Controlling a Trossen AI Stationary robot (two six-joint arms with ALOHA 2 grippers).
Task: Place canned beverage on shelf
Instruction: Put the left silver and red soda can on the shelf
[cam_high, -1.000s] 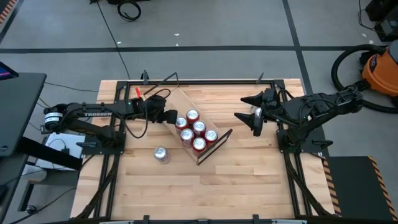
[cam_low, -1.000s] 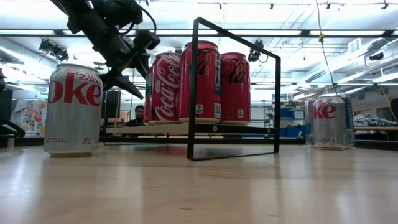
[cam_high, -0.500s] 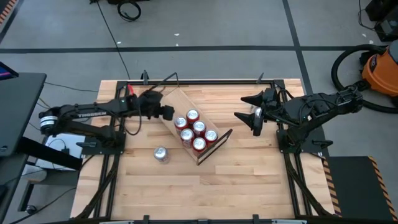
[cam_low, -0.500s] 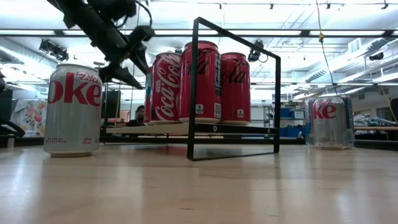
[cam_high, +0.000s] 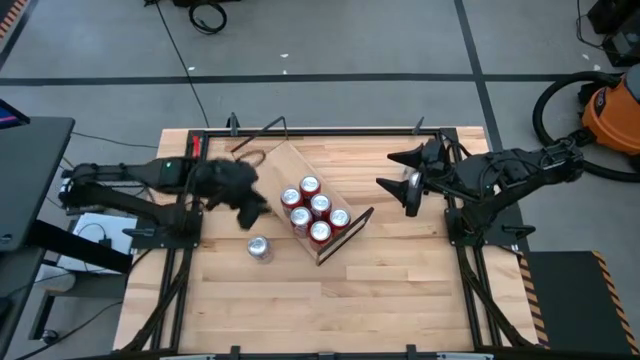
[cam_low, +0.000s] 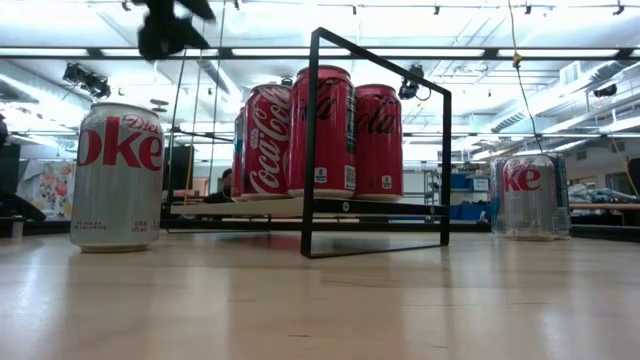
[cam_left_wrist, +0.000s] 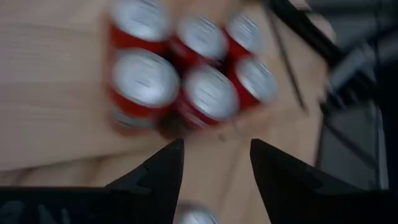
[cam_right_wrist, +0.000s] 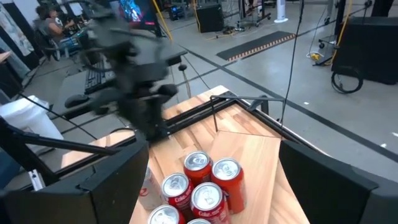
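The left gripper (cam_high: 250, 207), jaws parted and empty, has swung off the shelf (cam_high: 283, 165) toward the silver can (cam_high: 259, 248) just beyond it, evidently next.

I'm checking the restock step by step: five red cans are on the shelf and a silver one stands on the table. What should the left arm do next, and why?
Probably bring the left gripper down over the silver can nearest it. Its fingers are apart and empty, that can stands upright off the shelf, and the shelf has bare plank behind the red cans. The right gripper waits open.
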